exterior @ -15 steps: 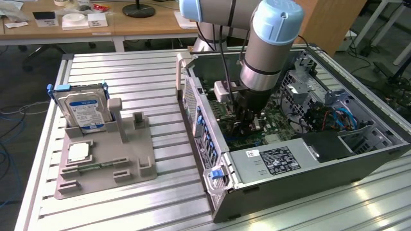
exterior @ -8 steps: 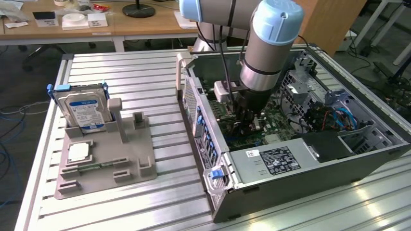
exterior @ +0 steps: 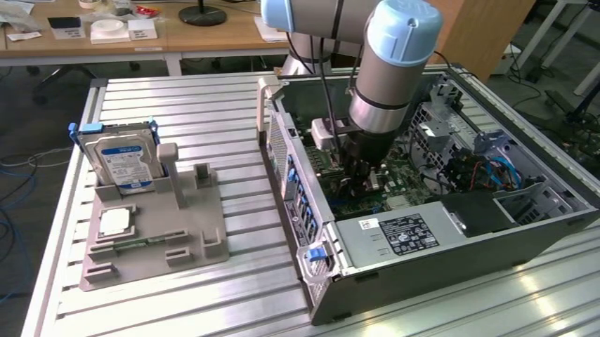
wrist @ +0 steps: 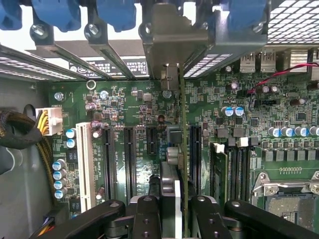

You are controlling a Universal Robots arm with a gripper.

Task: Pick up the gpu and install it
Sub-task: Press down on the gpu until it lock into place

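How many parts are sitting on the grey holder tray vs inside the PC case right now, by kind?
Hard drive, on the tray: 1
Processor chip, on the tray: 1
GPU card, edge-on over the motherboard slots in the case, at the gripper: 1
Memory stick, on the tray: 1
Total: 4

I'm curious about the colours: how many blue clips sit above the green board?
4 blue clips in one row: three on one side of the metal bracket, one on the other; the bracket may hide more.
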